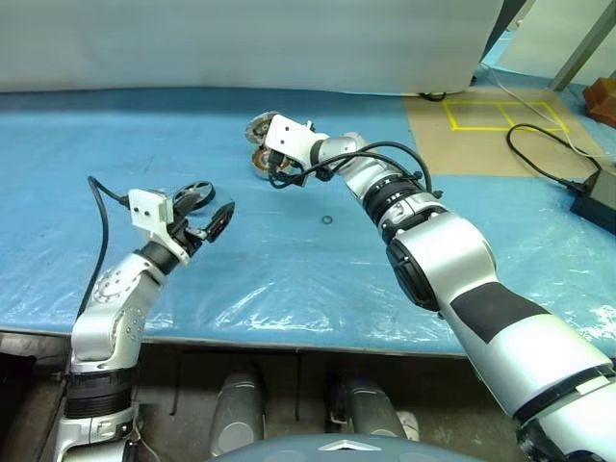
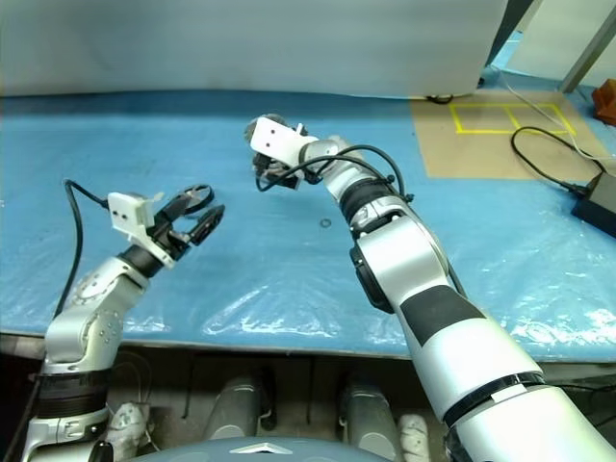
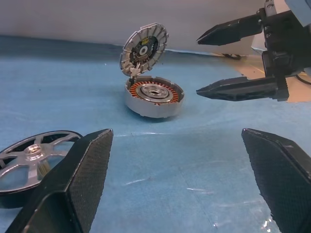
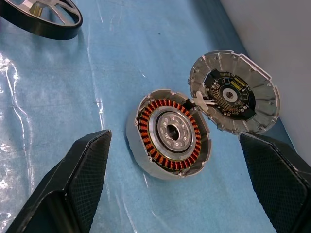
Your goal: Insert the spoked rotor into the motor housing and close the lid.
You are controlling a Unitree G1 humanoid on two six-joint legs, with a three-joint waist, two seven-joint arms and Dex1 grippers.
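The right hand (image 3: pixel 243 60) hangs wide open and empty over the housing (image 4: pixel 169 133) near the desk's far edge. The left hand (image 1: pixel 207 217), equally spread and empty, hovers by the rotor (image 3: pixel 30 158), which lies flat nearer the left edge. Crinkled blue plastic sheet (image 1: pixel 289 269) covers the desk. Copper windings ring the housing; its lid (image 4: pixel 235 92) stands hinged up, showing a circuit board.
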